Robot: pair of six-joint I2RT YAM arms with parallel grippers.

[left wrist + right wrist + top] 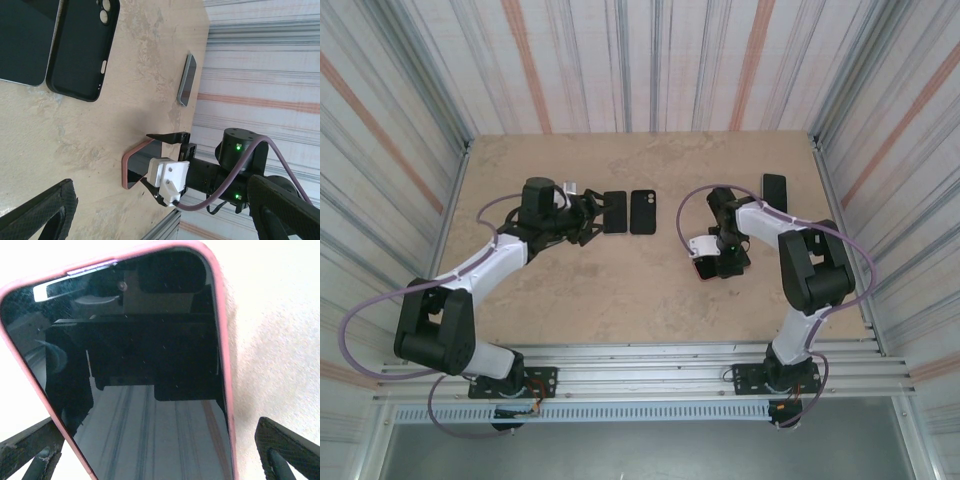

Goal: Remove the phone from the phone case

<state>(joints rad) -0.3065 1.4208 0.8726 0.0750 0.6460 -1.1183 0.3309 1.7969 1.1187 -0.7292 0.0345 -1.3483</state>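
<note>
On the table [620, 300], the right end effector [157, 455] hangs wide open with a finger on either side of the phone [150, 365]. The phone lies screen-up toward the table's right side, seated in its pink case [223, 340]. The left end effector [588, 215], also open and empty, sits just beside a dark phone [615, 212] and a black case [643, 212]. The risk I see is that the fingers clamp the case rim together with the phone, so both lift as one, or that the unpinned case skids.
</note>
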